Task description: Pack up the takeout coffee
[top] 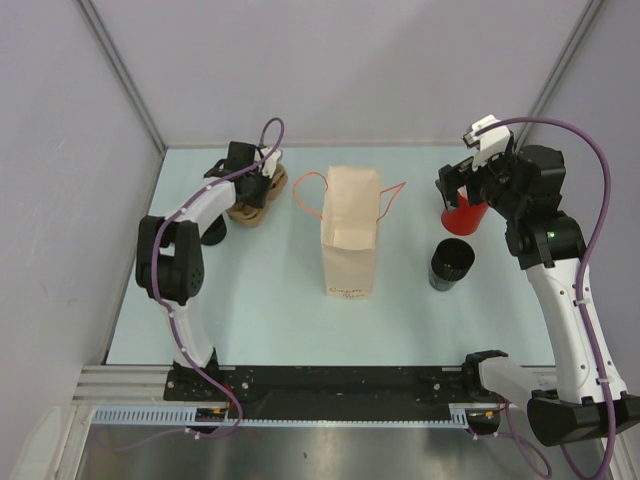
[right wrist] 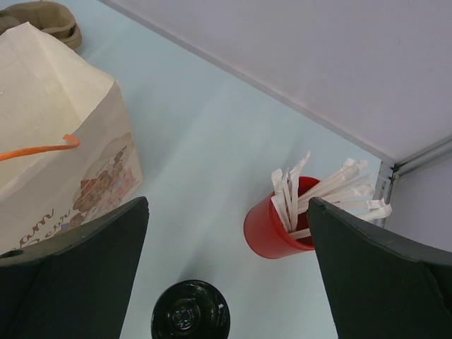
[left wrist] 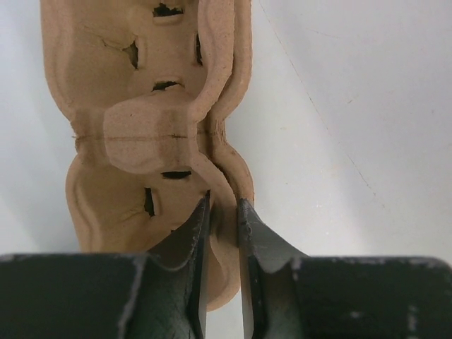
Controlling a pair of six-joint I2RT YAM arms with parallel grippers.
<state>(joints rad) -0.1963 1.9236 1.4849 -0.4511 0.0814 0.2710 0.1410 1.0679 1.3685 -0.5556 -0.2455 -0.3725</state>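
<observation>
The left arm (top: pixel 180 262) and the right arm (top: pixel 565 300) were alike: white link shells joined by black joint housings, on black bases. A thin purple cable (top: pixel 600 160) looped along each. The fingers (left wrist: pixel 180 247) were matte black, their edges scuffed grey.

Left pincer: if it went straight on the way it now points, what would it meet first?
The cardboard cup carrier: its rim is already between the fingers of the left pincer, so it would slide further onto that rim, then probably reach the table. Depth is unclear.
</observation>
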